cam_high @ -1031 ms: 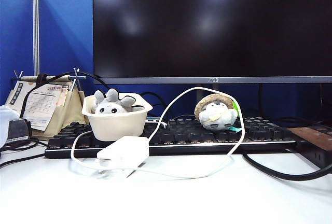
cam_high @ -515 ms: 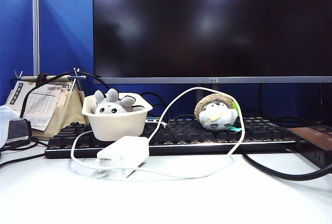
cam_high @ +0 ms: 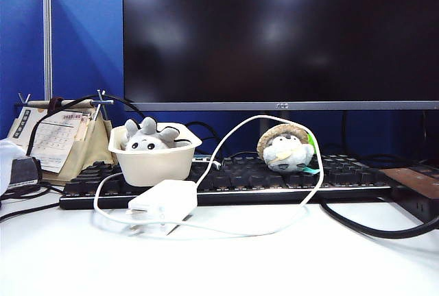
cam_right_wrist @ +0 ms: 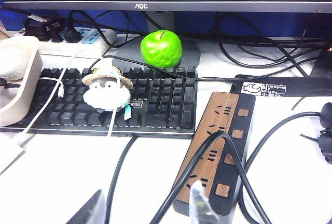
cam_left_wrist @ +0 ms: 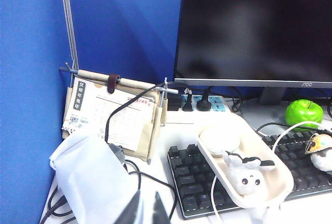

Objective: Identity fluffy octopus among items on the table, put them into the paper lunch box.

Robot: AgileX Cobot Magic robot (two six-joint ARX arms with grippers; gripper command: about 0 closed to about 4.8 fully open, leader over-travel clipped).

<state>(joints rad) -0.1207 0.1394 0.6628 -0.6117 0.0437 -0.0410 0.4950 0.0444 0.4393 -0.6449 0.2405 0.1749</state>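
The fluffy octopus [cam_high: 146, 138], light grey with small dark eyes, sits inside the cream paper lunch box [cam_high: 154, 167], which rests on the left end of the keyboard. The left wrist view shows the same fluffy octopus [cam_left_wrist: 244, 175] lying in the lunch box [cam_left_wrist: 277, 189]. My left gripper [cam_left_wrist: 148, 209] hovers over the desk beside a white cloth, well short of the box; its fingers stand close together with nothing between them. My right gripper [cam_right_wrist: 145, 208] is open and empty above cables near the wooden power strip. Neither gripper appears in the exterior view.
A smaller plush with a straw hat [cam_high: 285, 150] sits on the black keyboard [cam_high: 240, 176]. A white power adapter [cam_high: 163, 196] with a looping cable lies in front. Also here are a green apple [cam_right_wrist: 161, 48], a power strip [cam_right_wrist: 212, 151], a desk calendar [cam_high: 58, 138], a monitor and black cables.
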